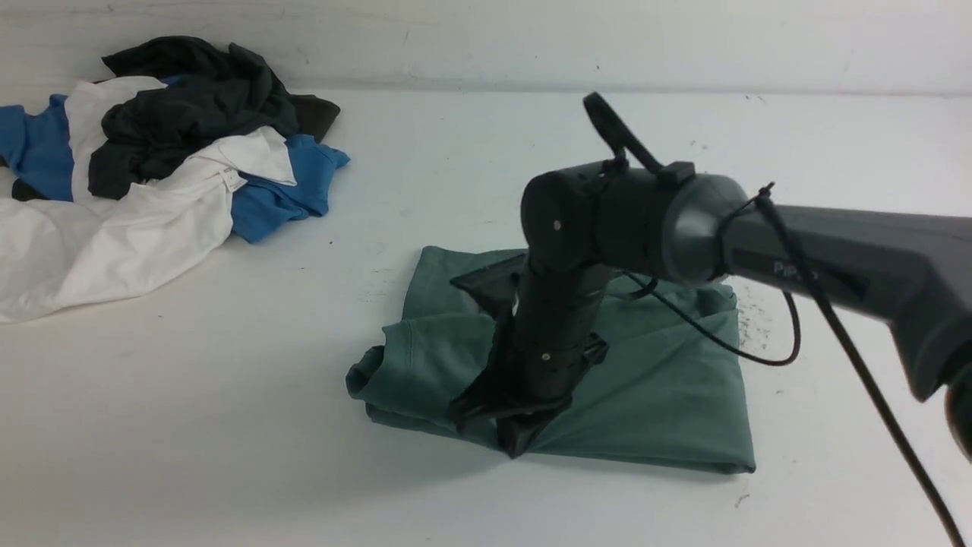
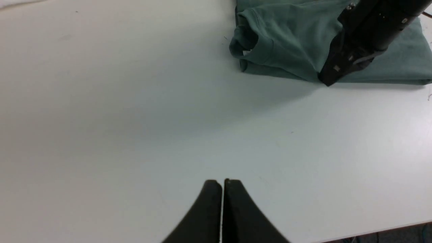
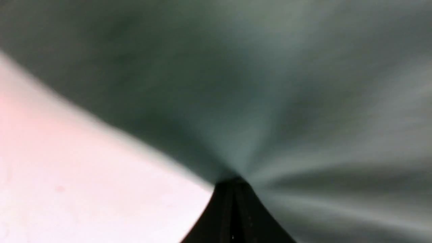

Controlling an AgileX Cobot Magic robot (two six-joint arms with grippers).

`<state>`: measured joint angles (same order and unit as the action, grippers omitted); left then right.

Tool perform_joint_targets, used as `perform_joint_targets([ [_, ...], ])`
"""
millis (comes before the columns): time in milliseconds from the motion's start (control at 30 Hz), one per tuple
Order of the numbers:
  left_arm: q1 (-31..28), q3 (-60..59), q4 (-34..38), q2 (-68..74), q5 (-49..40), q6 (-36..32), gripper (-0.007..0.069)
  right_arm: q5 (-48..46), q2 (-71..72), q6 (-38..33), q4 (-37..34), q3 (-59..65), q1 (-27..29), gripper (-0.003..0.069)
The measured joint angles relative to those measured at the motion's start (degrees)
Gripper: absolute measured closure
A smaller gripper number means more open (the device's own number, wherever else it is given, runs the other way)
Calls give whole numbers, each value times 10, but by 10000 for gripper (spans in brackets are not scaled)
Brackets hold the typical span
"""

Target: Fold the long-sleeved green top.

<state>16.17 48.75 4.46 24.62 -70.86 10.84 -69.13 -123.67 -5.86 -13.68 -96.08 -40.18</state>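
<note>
The green long-sleeved top (image 1: pixel 668 380) lies folded into a rough rectangle on the white table, its neck opening at the left end (image 2: pixel 249 40). My right gripper (image 1: pixel 516 448) points down at the top's near edge, jaws together, tips touching the cloth (image 3: pixel 233 182). No fabric shows between its fingers. Blurred green cloth (image 3: pixel 270 84) fills most of the right wrist view. In the left wrist view the right gripper (image 2: pixel 325 82) sits at the same edge. My left gripper (image 2: pixel 222 182) is shut and empty above bare table, well away from the top.
A heap of black, white and blue garments (image 1: pixel 152 152) lies at the far left of the table (image 1: pixel 456 152). A back wall runs behind it. The table's near edge (image 2: pixel 388 229) shows in the left wrist view.
</note>
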Motion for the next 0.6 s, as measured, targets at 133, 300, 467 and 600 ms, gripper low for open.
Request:
perform_joint_targets([
  [133, 0, 0, 0, 0, 0, 0, 629, -3, 0, 6, 10, 0, -34, 673],
  [300, 0, 0, 0, 0, -1, 0, 629, 9, 19, 13, 21, 0, -40, 673],
  [467, 0, 0, 0, 0, -1, 0, 629, 88, 53, 28, 23, -1, -27, 673],
  [600, 0, 0, 0, 0, -2, 0, 629, 169, 48, 59, 22, -18, -3, 673],
])
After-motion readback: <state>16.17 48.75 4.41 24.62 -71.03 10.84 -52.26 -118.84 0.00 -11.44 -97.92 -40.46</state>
